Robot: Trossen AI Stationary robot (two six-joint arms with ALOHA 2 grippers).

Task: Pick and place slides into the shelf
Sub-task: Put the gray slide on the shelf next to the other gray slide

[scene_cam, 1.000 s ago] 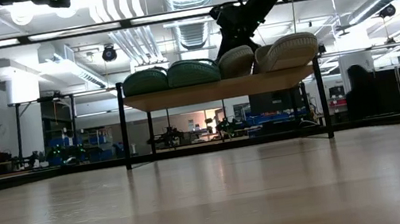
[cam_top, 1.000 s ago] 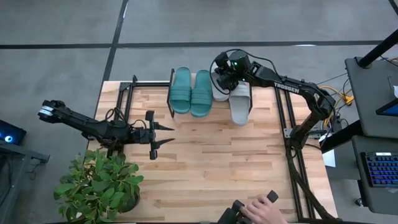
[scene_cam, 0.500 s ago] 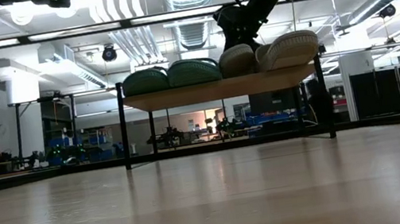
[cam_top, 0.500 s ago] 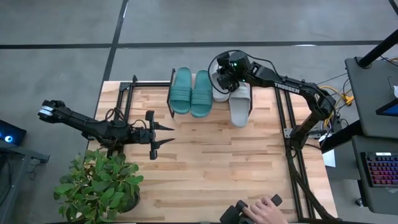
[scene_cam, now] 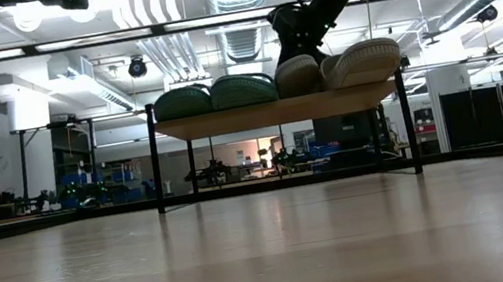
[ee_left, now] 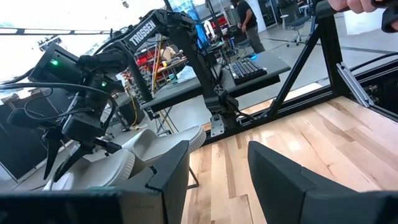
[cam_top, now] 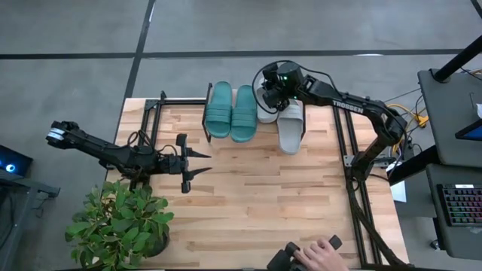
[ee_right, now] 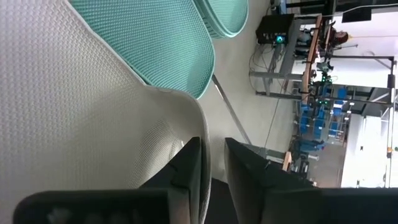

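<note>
The left pincer (cam_top: 197, 163) hung apart over the surface's (cam_top: 263, 203) left side, holding nothing. All four slides sat on the shelf (scene_cam: 277, 112) by the far edge: two teal slides (cam_top: 232, 110), then two grey slides (cam_top: 291, 124). The right pincer (cam_top: 269, 100) had just started letting go of the inner grey one. A plant (cam_top: 120, 222) stood at the near left corner.

2 teal slides (cam_top: 231, 111), 2 grey slides (cam_top: 291, 124), 1 shelf (scene_cam: 277, 112), 1 plant (cam_top: 120, 223)
</note>
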